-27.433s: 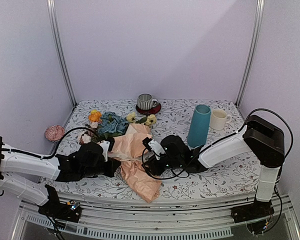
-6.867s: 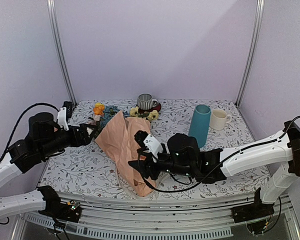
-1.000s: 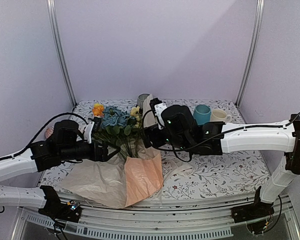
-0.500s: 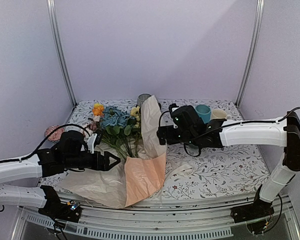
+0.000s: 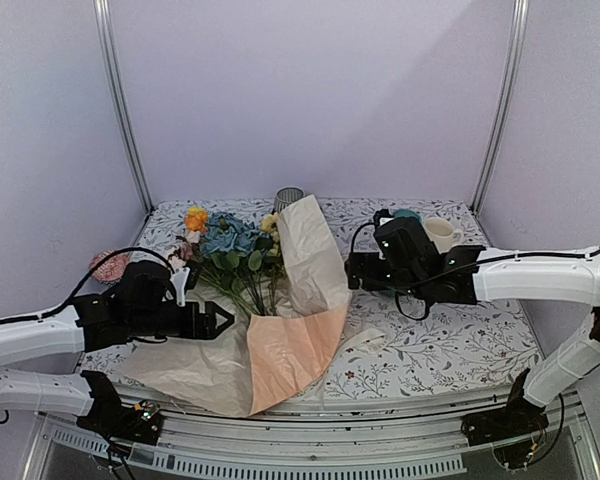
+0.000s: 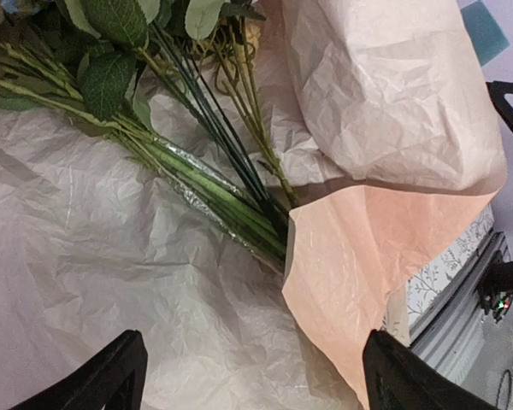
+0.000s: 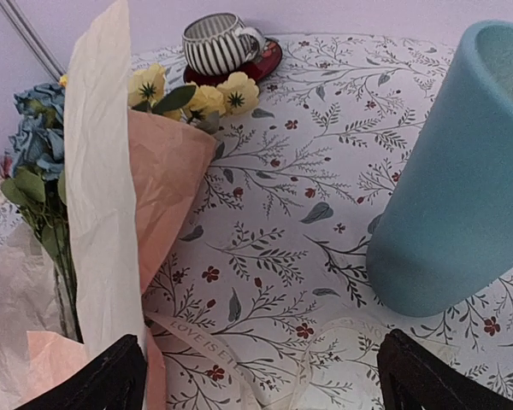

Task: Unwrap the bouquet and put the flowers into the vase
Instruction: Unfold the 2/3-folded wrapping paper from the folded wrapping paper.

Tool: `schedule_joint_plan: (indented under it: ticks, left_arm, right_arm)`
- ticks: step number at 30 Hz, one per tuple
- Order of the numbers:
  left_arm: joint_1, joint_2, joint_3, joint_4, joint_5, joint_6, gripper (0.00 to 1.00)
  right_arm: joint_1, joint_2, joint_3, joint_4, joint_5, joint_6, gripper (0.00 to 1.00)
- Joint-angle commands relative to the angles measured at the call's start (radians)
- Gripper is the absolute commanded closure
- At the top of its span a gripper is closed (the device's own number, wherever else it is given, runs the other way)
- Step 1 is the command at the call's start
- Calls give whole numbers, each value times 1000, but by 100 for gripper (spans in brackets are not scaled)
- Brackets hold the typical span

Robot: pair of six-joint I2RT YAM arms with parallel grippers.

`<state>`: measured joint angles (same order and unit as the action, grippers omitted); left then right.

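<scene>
Because the peach wrapping paper (image 5: 280,352) lies spread, baring the flower stems (image 6: 231,196) for grasping, the left tool (image 5: 223,322) and right tool (image 5: 350,273) hover wide open, empty.

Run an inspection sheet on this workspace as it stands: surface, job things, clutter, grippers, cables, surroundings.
Surface: floral-print table cloth, lying flat.
Job's things: wrapping paper opened out; flowers lying on it; ribbon loose on the cloth; vase upright, no flowers in it.
Clutter: striped cup on red saucer; cream mug beside the vase; pink object at the left edge.
Grippers: left gripper open over the paper; right gripper open, holding nothing.
Cables: black cable looped over the left arm.
Surroundings: lilac walls, metal posts.
</scene>
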<state>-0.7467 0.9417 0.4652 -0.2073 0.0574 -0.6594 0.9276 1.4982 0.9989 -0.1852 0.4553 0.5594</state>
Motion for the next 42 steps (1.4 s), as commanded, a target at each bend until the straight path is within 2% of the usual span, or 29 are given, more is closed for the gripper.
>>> schedule_joint_plan:
  ticks: [1, 5, 10, 12, 15, 17, 18, 21, 26, 30, 37, 42]
  left_arm:
    - [12, -63, 47, -16, -7, 13, 10]
    - [11, -63, 40, 40, 56, 22, 17]
    - [10, 20, 32, 101, 97, 14, 50]
    - [10, 57, 35, 121, 100, 11, 61]
    - [12, 99, 39, 146, 82, 7, 79]
    - [15, 124, 41, 156, 63, 3, 96]
    - [17, 137, 42, 155, 50, -4, 100]
    - [28, 187, 41, 154, 0, -21, 100]
    - [72, 254, -3, 196, -44, -55, 100]
    - [124, 297, -55, 240, -22, -60, 100]
    - [147, 292, -104, 257, -31, -59, 100]
    - [154, 254, -97, 224, -28, -57, 100]
  right_arm:
    - [-2, -108, -17, 90, -74, -100, 7]
    - [10, -144, 2, 173, -280, -236, 14]
    - [91, -37, 147, 185, -465, -314, 26]
    - [126, 50, 248, 160, -498, -322, 44]
    - [159, 195, 378, 121, -473, -300, 81]
    - [171, 315, 489, 64, -420, -263, 97]
    - [176, 367, 531, 32, -386, -242, 98]
    - [179, 474, 602, -18, -310, -151, 99]
    - [174, 545, 584, -5, -167, -66, 98]
    - [106, 573, 564, -69, -204, -1, 98]
    - [2, 396, 256, 37, -159, 47, 98]
    - [-46, 306, 129, 16, -118, 62, 98]
